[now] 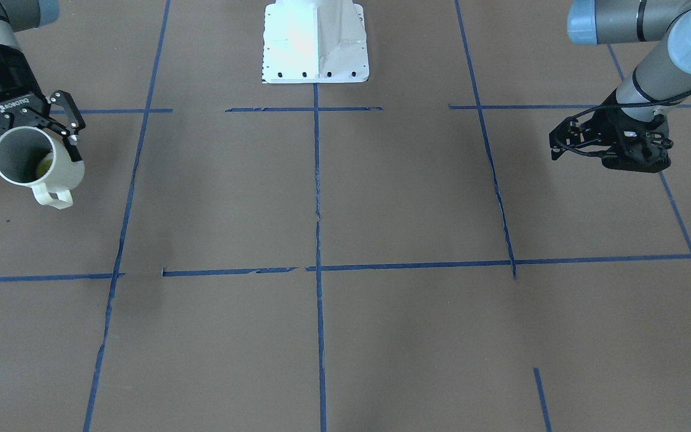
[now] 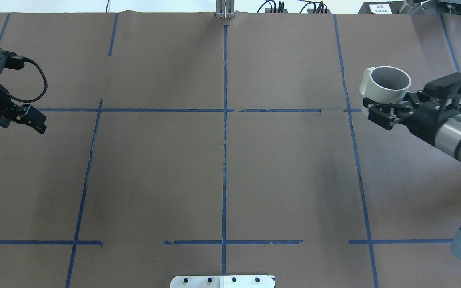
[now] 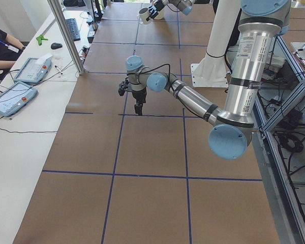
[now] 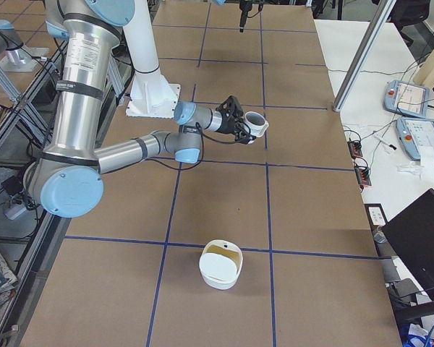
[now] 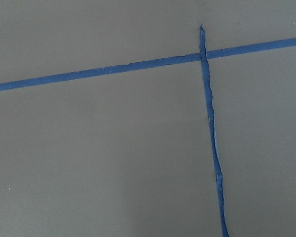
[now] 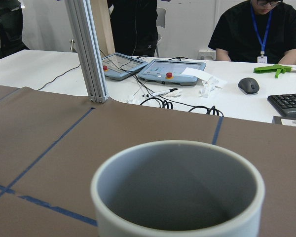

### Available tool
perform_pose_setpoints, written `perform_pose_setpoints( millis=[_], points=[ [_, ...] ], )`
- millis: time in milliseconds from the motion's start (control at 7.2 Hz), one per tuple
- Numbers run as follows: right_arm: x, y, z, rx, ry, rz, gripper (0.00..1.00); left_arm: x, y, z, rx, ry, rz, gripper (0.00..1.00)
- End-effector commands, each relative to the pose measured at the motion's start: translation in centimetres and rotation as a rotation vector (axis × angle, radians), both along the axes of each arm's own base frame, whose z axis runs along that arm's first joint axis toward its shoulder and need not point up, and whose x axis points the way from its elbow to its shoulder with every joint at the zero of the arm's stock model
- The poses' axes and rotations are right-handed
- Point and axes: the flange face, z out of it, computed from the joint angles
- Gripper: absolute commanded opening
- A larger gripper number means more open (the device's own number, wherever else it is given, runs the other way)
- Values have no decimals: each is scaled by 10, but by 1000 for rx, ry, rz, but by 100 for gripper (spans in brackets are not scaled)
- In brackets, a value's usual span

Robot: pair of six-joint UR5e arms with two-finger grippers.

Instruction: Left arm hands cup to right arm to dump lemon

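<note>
The right hand (image 1: 26, 144) is clamped around the body of the cup (image 1: 60, 174), one black finger on each side of the white wall. It holds the cup clear of the counter (image 1: 411, 198). The cup is tipped so that its grey inside faces the right wrist camera, and its loop handle (image 1: 54, 198) hangs below the body. A pale yellow patch, the lemon (image 1: 46, 166), sits low against the inner wall. In the right wrist view the cup's rim fills the lower part of the picture and only grey shows inside. The right arm (image 2: 454, 134) reaches in over the counter's end on the robot's right, so the cup hangs over the far right square of the blue tape (image 1: 317, 180) grid.

The left hand (image 2: 36, 121) hovers over the counter at the opposite end, well apart from the cup and holding nothing. Whether its fingers are spread or pressed together cannot be told. Its wrist camera shows only brown counter and two crossing tape lines. The left arm (image 1: 651, 72) slants down to it from the robot's side.

The robot's white base (image 1: 315, 42) stands at the middle of the counter's near edge. In the right-end view a white bowl (image 4: 220, 269) sits on the counter, near that end and apart from the cup. Beyond the far edge a person in black (image 6: 256, 29) sits at a white desk.
</note>
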Motion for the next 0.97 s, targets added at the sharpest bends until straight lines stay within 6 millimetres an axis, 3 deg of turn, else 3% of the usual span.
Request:
perform_pose_setpoints(
  millis=[0, 278, 417, 556, 694, 833],
  points=[
    [60, 39, 97, 43, -53, 25, 22, 2, -2, 0, -62, 1, -70, 100],
    [107, 73, 182, 60, -70, 37, 19, 1, -1, -10, -56, 21, -96, 100],
    [138, 94, 210, 69, -79, 60, 17, 1, -2, -10, -51, 23, -96, 100],
    [166, 112, 224, 68, -96, 88, 16, 1, -2, -10, -51, 23, -96, 100],
    [194, 135, 252, -6, -269, 119, 16, 3, -2, -9, -52, 22, -93, 100],
    [201, 140, 274, -38, -417, 126, 15, 3, -2, -9, -52, 22, -93, 100]
  ],
)
